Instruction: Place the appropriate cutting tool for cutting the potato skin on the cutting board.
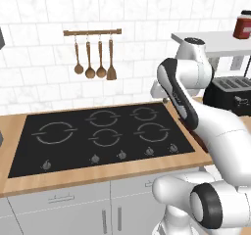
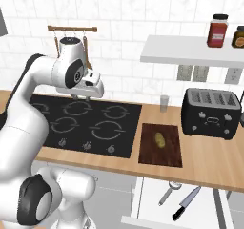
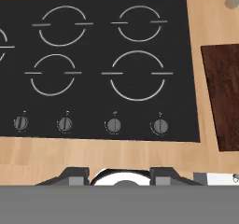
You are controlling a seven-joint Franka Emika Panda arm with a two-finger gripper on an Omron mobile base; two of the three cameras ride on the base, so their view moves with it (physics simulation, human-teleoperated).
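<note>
The gripper [image 2: 82, 97] is hovering over the cooktop [image 2: 86, 123], fingers seemingly wide and holding nothing. Next I judge: reaching toward the potato on the cutting board [image 2: 161, 144].

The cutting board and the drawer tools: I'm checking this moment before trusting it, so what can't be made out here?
- Cutting board: in the left base view the arm hides nearly all of it; in the hand view the right edge cuts it off.
- Potato: too small to judge its skin.
- Peeler-like utensil and knife in the open drawer: small, details unclear.
- Tool: under the wrist, opening unreadable.
</note>
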